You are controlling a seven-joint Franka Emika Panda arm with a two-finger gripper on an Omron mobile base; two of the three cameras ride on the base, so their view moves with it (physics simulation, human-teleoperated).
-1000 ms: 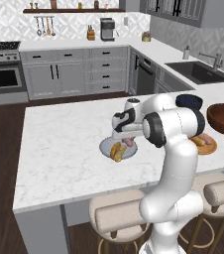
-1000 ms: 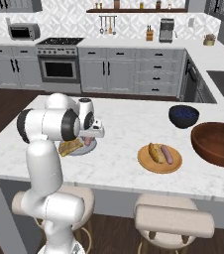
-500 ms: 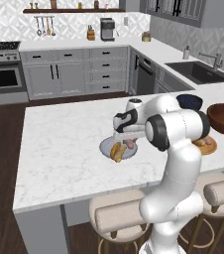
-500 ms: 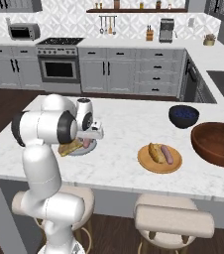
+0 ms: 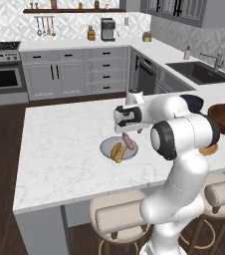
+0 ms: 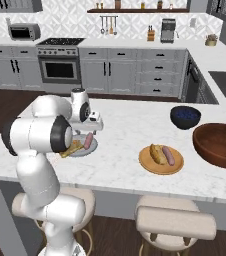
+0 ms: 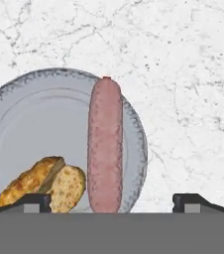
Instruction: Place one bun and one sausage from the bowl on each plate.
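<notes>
Sausage [image 7: 104,144]: on grey plate [image 7: 15,134], between the spread fingertips, untouched.
Bun [image 7: 42,184]: beside it, near left fingertip.
Gripper [image 7: 112,201]: wide open, empty.
Writing: none readable.

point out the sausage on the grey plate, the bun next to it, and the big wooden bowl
sausage [image 7: 104,144], hand view, mid-length.
bun [image 7: 44,183], hand view, its split top.
grey plate [image 7: 22,121], hand view, bare middle.
wooden bowl [image 6: 220,145], right base view, inner wall.
</notes>
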